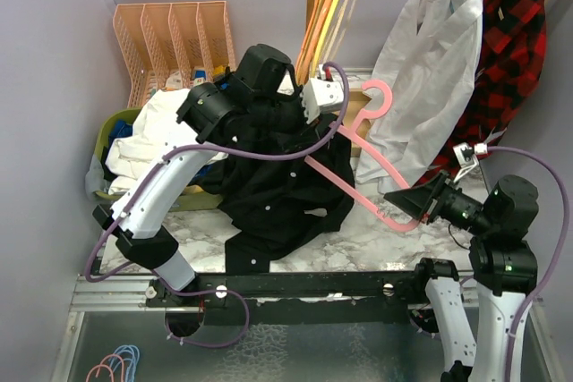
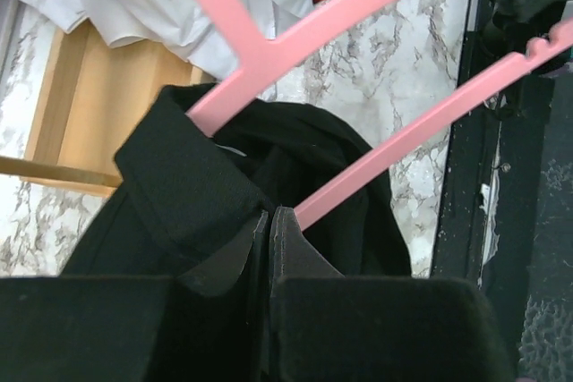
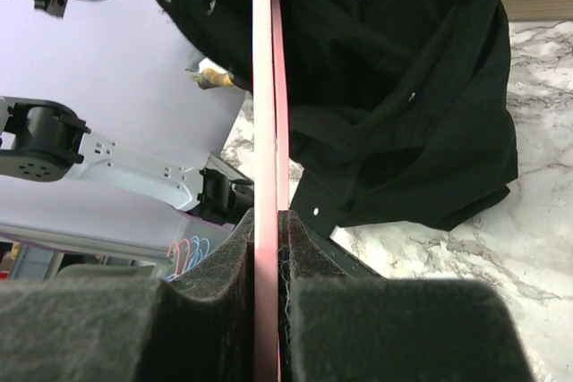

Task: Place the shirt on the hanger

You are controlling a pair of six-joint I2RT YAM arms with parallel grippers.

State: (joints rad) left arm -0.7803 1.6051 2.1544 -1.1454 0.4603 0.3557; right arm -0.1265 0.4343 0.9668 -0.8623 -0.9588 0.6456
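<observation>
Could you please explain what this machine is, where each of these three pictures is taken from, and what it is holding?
These are two robot arms bolted at a table's near edge. One picture comes from a fixed camera overhead; the other two come from cameras on each wrist, with that arm's own fingers in view. The left gripper is shut on the black shirt, which is bunched on the marble table. The right gripper is shut on the pink hanger, part of which is under the shirt. A white shirt and plaid shirt hang behind.

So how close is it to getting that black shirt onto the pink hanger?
Partway. The right gripper clamps the thin pink plastic hanger; the left gripper pinches the black cloth shirt. One hanger end is inside the shirt; most cloth sags on the marble table, so the far shoulder remains.
</observation>
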